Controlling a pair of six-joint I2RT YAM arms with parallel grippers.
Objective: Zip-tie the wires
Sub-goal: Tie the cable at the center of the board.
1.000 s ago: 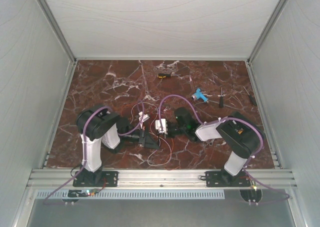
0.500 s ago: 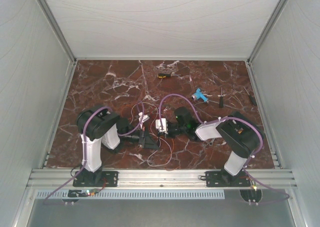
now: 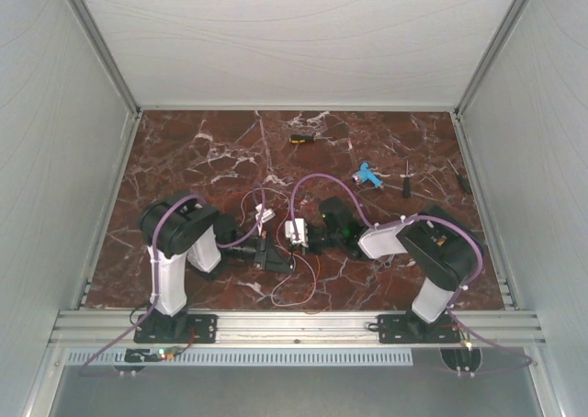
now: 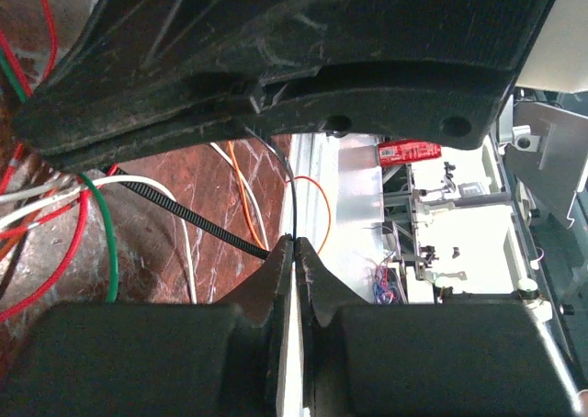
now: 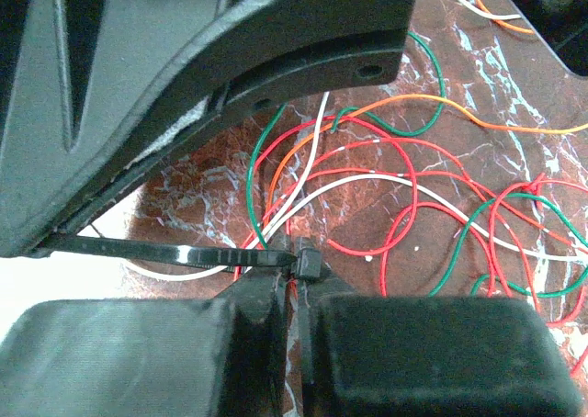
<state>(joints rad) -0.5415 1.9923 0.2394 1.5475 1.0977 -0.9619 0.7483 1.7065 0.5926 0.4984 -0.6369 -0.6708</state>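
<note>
2 closed grips, 1 slippery strap

Both the left gripper and right gripper are pressed together on the zip tie, lower centre of the right wrist view, beside the wires. Risk: uneven pulling (thin strap) could slip it free, or cinch only some strands.

The wires are red, white, orange and green. The zip tie is black. The bench is dark red marble with white veins. Arm cables are purple.
</note>
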